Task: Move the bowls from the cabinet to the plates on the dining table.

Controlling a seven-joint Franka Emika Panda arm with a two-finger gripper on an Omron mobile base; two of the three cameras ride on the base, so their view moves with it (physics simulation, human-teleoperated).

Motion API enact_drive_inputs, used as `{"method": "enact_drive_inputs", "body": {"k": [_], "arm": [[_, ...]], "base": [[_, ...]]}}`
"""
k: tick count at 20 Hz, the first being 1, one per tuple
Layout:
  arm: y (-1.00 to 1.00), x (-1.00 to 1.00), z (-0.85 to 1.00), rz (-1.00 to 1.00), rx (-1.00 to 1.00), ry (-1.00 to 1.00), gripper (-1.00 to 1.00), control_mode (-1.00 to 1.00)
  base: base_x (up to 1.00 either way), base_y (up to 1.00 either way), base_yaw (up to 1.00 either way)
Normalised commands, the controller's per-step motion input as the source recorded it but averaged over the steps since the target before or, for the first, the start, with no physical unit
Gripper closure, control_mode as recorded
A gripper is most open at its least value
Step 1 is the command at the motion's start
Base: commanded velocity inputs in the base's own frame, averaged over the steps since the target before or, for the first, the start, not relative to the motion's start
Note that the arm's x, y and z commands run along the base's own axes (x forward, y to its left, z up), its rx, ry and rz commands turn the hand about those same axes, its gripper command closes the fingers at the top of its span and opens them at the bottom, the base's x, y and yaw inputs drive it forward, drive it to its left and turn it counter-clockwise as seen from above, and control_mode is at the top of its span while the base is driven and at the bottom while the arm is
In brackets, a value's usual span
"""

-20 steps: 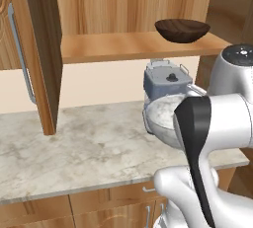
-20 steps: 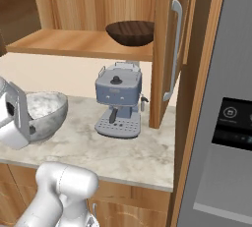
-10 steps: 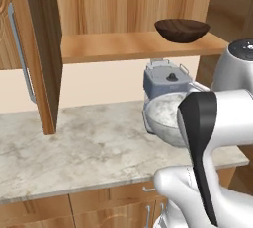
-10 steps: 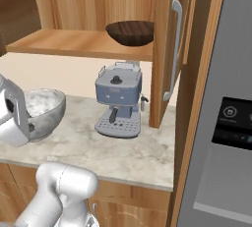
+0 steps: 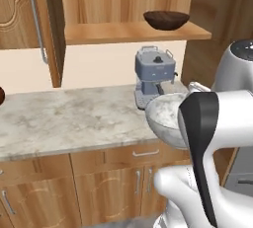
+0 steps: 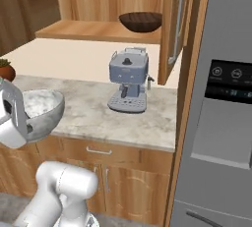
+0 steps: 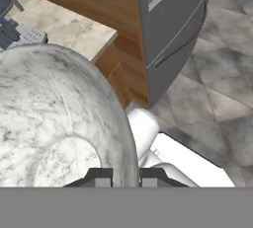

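One marbled bowl (image 7: 54, 123) pinched by its rim in the gripper (image 7: 126, 176), lower left of frame, past the counter edge (image 5: 69, 145); brown bowl (image 5: 166, 19) shelved upper right.

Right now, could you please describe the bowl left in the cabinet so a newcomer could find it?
Look at the open wooden wall cabinet above the marble counter. On its shelf, above the grey coffee machine, sits the dark brown bowl; the marbled white bowl is off the shelf.
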Motion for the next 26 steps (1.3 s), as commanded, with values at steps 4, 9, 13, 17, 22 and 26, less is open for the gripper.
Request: {"method": "enact_drive_inputs", "body": {"k": [4, 9, 13, 17, 22, 26], "arm": [[0.0, 0.0, 0.0, 0.0, 0.0, 0.0, 1.0, 1.0], [0.0, 0.0, 0.0, 0.0, 0.0, 0.0, 1.0, 1.0], [0.0, 0.0, 0.0, 0.0, 0.0, 0.0, 1.0, 1.0], [0.0, 0.0, 0.0, 0.0, 0.0, 0.0, 1.0, 1.0], [0.0, 0.0, 0.0, 0.0, 0.0, 0.0, 1.0, 1.0], [0.0, 0.0, 0.0, 0.0, 0.0, 0.0, 1.0, 1.0]], "base": [[-0.62, -0.32, 0.36], [-0.5, -0.34, 0.48], [-0.34, -0.19, 0.56], [-0.2, -0.08, 0.64], [-0.21, 0.0, 0.69], [-0.18, 0.0, 0.74]]}}
